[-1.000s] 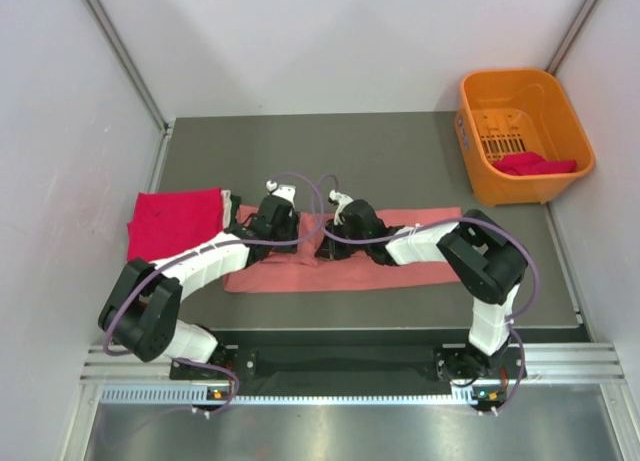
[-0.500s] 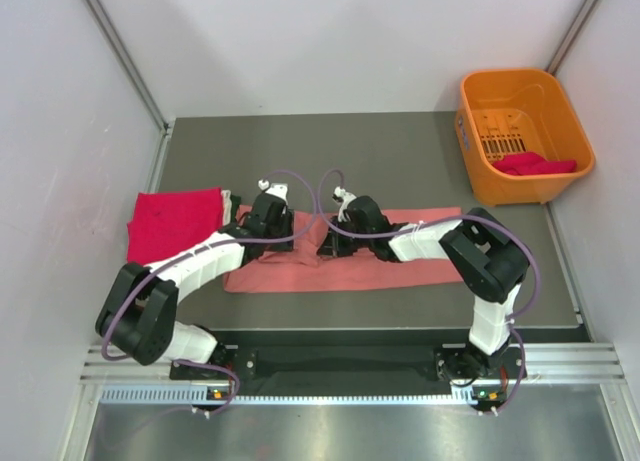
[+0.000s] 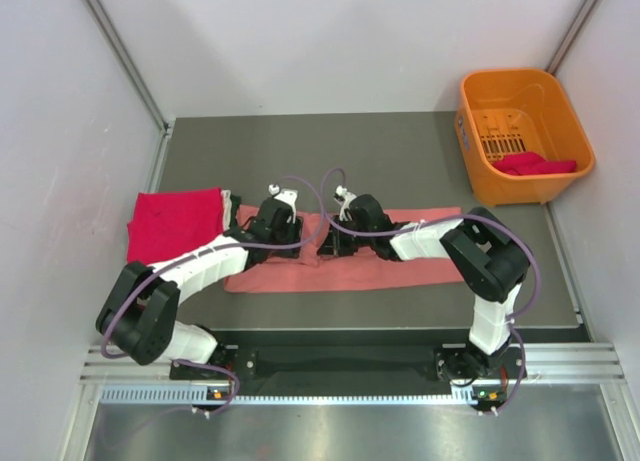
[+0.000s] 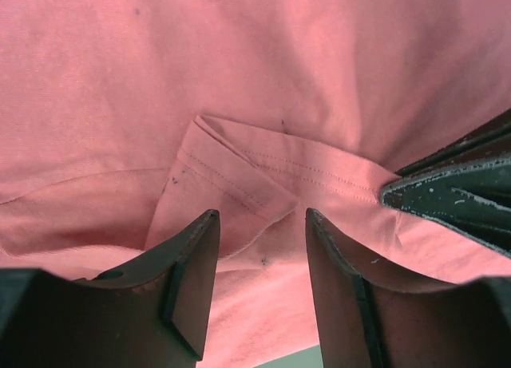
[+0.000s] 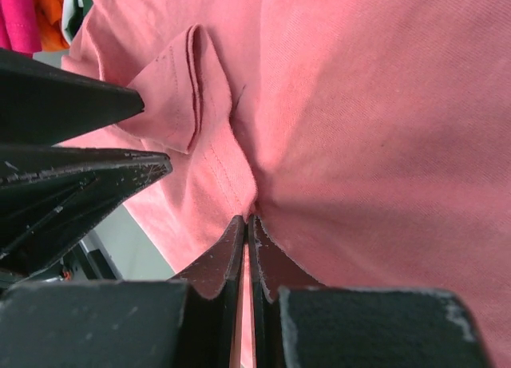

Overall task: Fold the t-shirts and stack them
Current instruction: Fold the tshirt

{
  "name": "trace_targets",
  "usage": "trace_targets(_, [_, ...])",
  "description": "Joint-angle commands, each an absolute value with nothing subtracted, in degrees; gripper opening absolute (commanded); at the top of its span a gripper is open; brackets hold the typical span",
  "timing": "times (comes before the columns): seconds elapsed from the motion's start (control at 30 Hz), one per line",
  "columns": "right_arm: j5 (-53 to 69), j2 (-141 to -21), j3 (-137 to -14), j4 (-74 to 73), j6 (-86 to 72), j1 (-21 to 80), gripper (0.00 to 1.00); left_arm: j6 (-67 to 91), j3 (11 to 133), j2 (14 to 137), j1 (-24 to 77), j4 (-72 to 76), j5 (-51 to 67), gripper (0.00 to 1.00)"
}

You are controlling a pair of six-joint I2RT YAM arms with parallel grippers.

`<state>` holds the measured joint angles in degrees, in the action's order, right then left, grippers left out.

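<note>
Though hidden overhead, right gripper (image 5: 246, 224) pinches t-shirt (image 5: 359, 104).

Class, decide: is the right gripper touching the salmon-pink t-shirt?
Touching. The right wrist view shows the right gripper shut, with a ridge of the salmon-pink t-shirt pinched between its fingertips.

I see the spread t-shirt (image 3: 330, 273) lying lengthwise near the near edge of the tabletop (image 3: 380, 156), about mid-width. The folded t-shirt (image 3: 175, 221) sits at the left edge, just beside the spread one's left end. The basket (image 3: 510, 191) is in the far right corner with the basket t-shirt (image 3: 535, 164) inside. Left claw (image 4: 261, 220) and right claw (image 5: 246, 228) are side by side on the spread t-shirt's middle.
</note>
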<state>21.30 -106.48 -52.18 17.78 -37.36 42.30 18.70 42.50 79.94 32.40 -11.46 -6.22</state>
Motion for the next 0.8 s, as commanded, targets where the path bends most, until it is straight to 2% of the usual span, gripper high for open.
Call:
trace_targets(0.0, [22.94, -106.52, -53.88, 20.57, -37.7, 41.66, 0.0, 17.05, 42.19, 79.01, 32.96, -9.31, -6.59, 0.52])
trace_targets(0.2, [23.38, -106.44, -53.7, 21.01, -37.79, 41.49, 0.0, 17.4, 44.47, 82.62, 34.01, -11.86, -10.63, 0.38])
trace_targets(0.37, [23.55, -106.44, -53.88, 21.18, -37.88, 41.4, 0.0, 18.01, 45.53, 83.49, 34.37, -13.01, -13.18, 0.32])
trace_targets(0.4, [23.64, -106.52, -53.88, 21.18, -37.88, 41.48, 0.0, 18.19, 45.7, 83.58, 34.45, -13.62, -13.79, 0.27])
trace_targets(0.47, [23.64, -106.44, -53.88, 21.18, -37.97, 41.57, 0.0, 18.72, 46.32, 83.76, 34.45, -14.32, -15.03, 0.03])
trace_targets(0.5, [23.64, -106.44, -53.96, 21.09, -37.97, 41.49, 0.0, 19.24, 46.58, 83.67, 34.45, -15.2, -15.38, 0.0])
trace_targets(0.77, [24.17, -106.08, -54.58, 20.04, -37.88, 41.57, 0.0, 25.22, 46.94, 76.04, 34.36, -20.74, -19.07, 0.0])
